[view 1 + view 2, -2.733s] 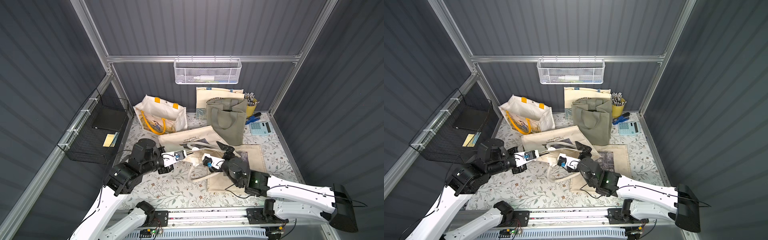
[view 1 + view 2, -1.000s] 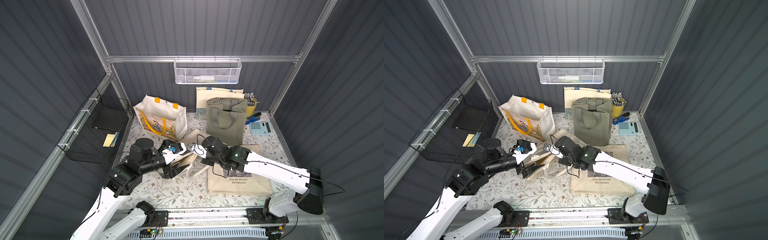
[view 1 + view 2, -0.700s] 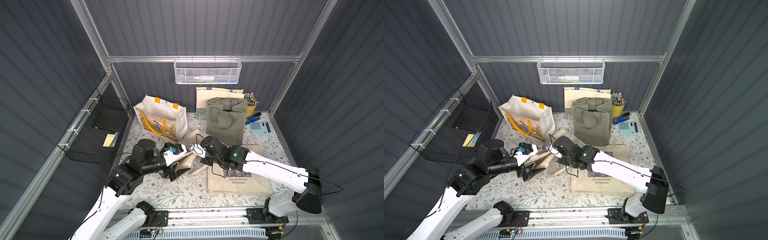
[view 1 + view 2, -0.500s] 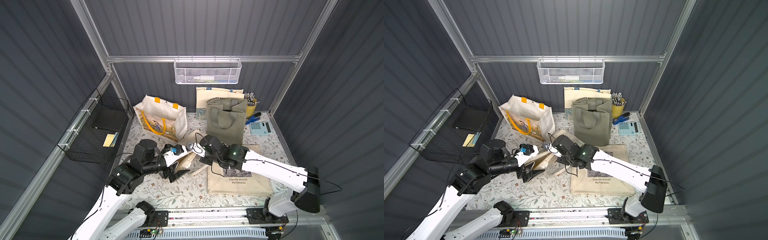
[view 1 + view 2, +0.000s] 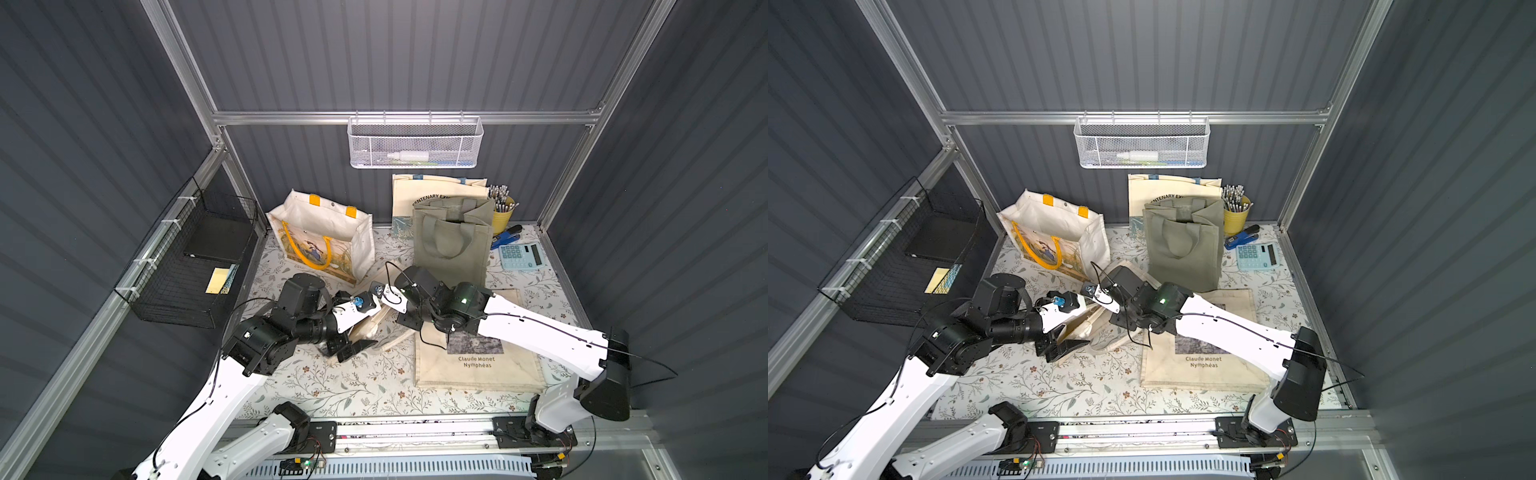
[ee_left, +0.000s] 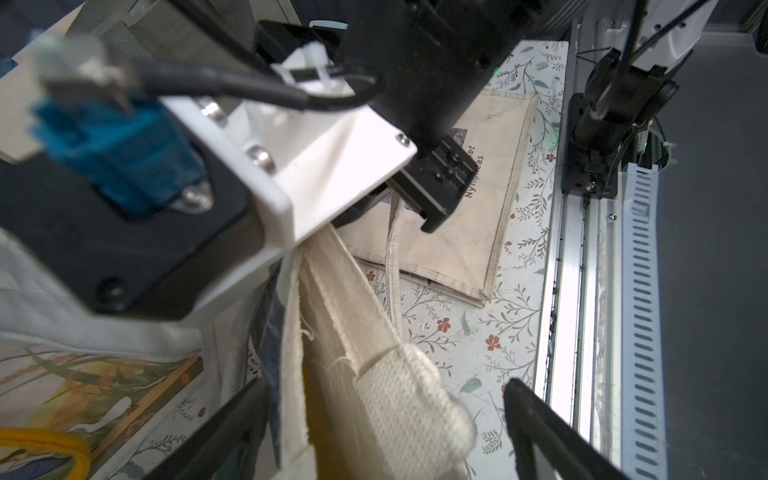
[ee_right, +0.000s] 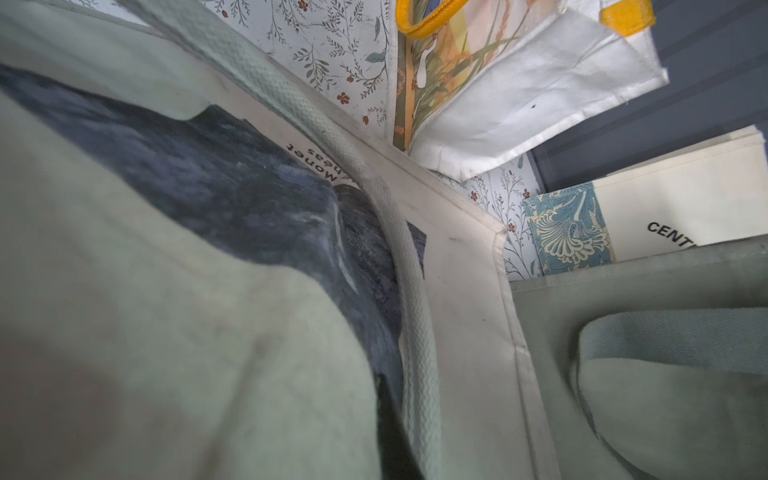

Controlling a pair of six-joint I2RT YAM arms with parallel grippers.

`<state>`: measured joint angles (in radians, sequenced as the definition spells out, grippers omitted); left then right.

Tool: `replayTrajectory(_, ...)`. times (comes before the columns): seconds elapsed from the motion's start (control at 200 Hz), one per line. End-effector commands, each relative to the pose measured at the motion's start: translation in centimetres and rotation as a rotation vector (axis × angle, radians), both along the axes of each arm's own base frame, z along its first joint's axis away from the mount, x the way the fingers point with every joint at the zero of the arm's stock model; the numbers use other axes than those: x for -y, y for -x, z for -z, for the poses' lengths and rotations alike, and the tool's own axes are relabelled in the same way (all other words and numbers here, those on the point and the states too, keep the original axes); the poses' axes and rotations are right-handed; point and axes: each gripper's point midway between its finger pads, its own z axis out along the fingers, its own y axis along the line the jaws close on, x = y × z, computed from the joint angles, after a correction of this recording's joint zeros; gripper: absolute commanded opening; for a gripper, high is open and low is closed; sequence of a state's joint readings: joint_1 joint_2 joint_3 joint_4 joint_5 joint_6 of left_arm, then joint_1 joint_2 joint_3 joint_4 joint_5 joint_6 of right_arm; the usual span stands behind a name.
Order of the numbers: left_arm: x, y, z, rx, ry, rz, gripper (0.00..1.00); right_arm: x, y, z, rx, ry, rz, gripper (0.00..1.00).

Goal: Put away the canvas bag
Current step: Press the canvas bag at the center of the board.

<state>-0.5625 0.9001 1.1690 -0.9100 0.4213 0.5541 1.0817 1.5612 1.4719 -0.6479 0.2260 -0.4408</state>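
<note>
Now, your left gripper [image 6: 382, 388] has jaws wide open around the bunched canvas bag [image 6: 345, 316], at mid table [image 5: 353, 382]; close them slowly over all layers, while farther on the right gripper [image 6: 409, 203], jaws shut, pinches its strap [image 6: 392, 257]

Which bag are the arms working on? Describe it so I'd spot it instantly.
Find the tall grey-green bag standing at the back. In front of it and to the left is a cream bag. Unlike the flat printed bag beside it, it is crumpled into a heap.
</note>
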Motion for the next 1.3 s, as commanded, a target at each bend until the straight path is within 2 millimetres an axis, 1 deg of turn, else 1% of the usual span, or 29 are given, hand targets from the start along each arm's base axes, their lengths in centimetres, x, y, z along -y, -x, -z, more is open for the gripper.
replayTrajectory(0.0, -1.1, 0.2, -0.2, 0.046, -0.060, -0.005, 0.83, -1.1, 0.5, -2.8, -0.024, -0.121, -0.022, 0.00)
replayTrajectory(0.07, -1.5, 0.2, 0.0, 0.054, -0.086, -0.009, 0.79, -1.1, 0.5, -3.1, -0.029, -0.138, -0.021, 0.00)
replayTrajectory(0.14, -1.8, 0.3, 0.3, 0.047, -0.115, 0.001, 0.72, -1.0, 0.3, -3.3, -0.033, -0.150, -0.019, 0.00)
replayTrajectory(0.22, -1.8, 0.2, 0.2, 0.053, -0.128, 0.006, 0.54, -0.9, 0.2, -3.2, -0.032, -0.152, -0.021, 0.00)
replayTrajectory(0.29, -1.8, 0.1, 0.1, 0.067, -0.134, 0.012, 0.47, -0.8, 0.2, -3.2, -0.036, -0.153, -0.019, 0.00)
replayTrajectory(0.345, -1.9, 0.0, 0.0, 0.079, -0.138, 0.012, 0.38, -0.7, 0.2, -3.3, -0.039, -0.156, -0.017, 0.00)
replayTrajectory(0.405, -2.0, -0.1, -0.1, 0.097, -0.144, 0.010, 0.17, -0.6, 0.0, -3.4, -0.035, -0.159, -0.011, 0.00)
replayTrajectory(0.43, -2.2, -0.2, -0.1, 0.107, -0.150, 0.007, 0.01, -0.6, 0.1, -3.4, -0.036, -0.160, -0.012, 0.00)
replayTrajectory(0.435, -2.2, -0.2, -0.1, 0.111, -0.151, 0.004, 0.00, -0.5, 0.0, -3.3, -0.036, -0.159, -0.011, 0.00)
replayTrajectory(0.49, -2.5, -0.4, -0.2, 0.144, -0.156, -0.002, 0.00, -0.4, -0.1, -3.6, -0.029, -0.170, -0.009, 0.00)
replayTrajectory(0.581, -2.9, -0.5, -0.7, 0.204, -0.171, -0.002, 0.00, -0.1, -0.2, -3.5, -0.021, -0.170, -0.009, 0.00)
replayTrajectory(0.606, -3.0, -0.5, -0.9, 0.223, -0.175, -0.001, 0.00, 0.0, -0.2, -3.3, -0.019, -0.168, -0.007, 0.05)
replayTrajectory(0.651, -3.2, -0.6, -1.4, 0.257, -0.174, 0.000, 0.00, 0.4, -0.1, -2.8, -0.018, -0.153, -0.015, 0.17)
replayTrajectory(0.671, -3.3, -0.6, -1.6, 0.270, -0.176, -0.002, 0.00, 0.6, 0.0, -2.5, -0.020, -0.145, -0.023, 0.21)
replayTrajectory(0.741, -3.4, -0.4, -2.0, 0.293, -0.181, 0.011, 0.00, 1.3, 0.7, -1.5, -0.035, -0.107, -0.060, 0.28)
replayTrajectory(0.771, -3.4, -0.4, -2.0, 0.297, -0.188, 0.018, 0.00, 1.6, 1.2, -1.3, -0.042, -0.092, -0.082, 0.32)
replayTrajectory(0.806, -3.3, -0.3, -2.1, 0.295, -0.192, 0.028, 0.00, 2.1, 1.4, -1.0, -0.042, -0.082, -0.097, 0.35)
replayTrajectory(0.826, -3.3, -0.2, -2.2, 0.295, -0.195, 0.037, 0.00, 2.3, 1.6, -1.0, -0.041, -0.080, -0.109, 0.38)
replayTrajectory(0.881, -3.3, -0.3, -2.3, 0.297, -0.203, 0.044, 0.00, 3.0, 2.0, -1.2, -0.030, -0.083, -0.132, 0.49)
replayTrajectory(0.911, -3.3, -0.3, -2.3, 0.295, -0.204, 0.046, 0.00, 3.4, 2.1, -1.6, -0.020, -0.096, -0.136, 0.59)
replayTrajectory(0.931, -3.2, -0.3, -2.2, 0.291, -0.206, 0.047, 0.00, 3.6, 2.2, -1.9, -0.017, -0.108, -0.144, 0.64)
replayTrajectory(0.976, -3.2, -0.3, -2.2, 0.289, -0.206, 0.051, 0.00, 4.0, 2.7, -2.8, -0.011, -0.140, -0.174, 0.66)
replayTrajectory(1.026, -3.0, 0.0, -2.0, 0.278, -0.199, 0.065, 0.00, 4.4, 3.0, -3.6, -0.005, -0.179, -0.183, 0.74)
replayTrajectory(1.036, -3.0, 0.0, -3.1, 0.299, -0.184, 0.064, 0.00, 4.5, 3.1, -3.7, -0.005, -0.187, -0.187, 0.75)
replayTrajectory(1.046, -3.0, 0.1, -3.4, 0.306, -0.178, 0.063, 0.00, 4.5, 3.2, -3.8, -0.003, -0.194, -0.196, 0.75)
replayTrajectory(1.096, -3.0, 0.2, -3.7, 0.307, -0.170, 0.061, 0.00, 4.9, 3.8, -3.9, -0.003, -0.199, -0.216, 0.78)
replayTrajectory(1.221, -2.9, 0.0, -3.9, 0.297, -0.175, 0.057, 0.00, 5.6, 4.4, -2.3, -0.059, -0.164, -0.205, 0.81)
replayTrajectory(1.246, -2.9, 0.0, -3.9, 0.291, -0.177, 0.060, 0.00, 5.7, 4.5, -2.0, -0.069, -0.155, -0.198, 0.84)
replayTrajectory(1.296, -2.8, -0.1, -3.9, 0.288, -0.183, 0.065, 0.00, 6.0, 4.7, -1.4, -0.083, -0.139, -0.192, 0.93)
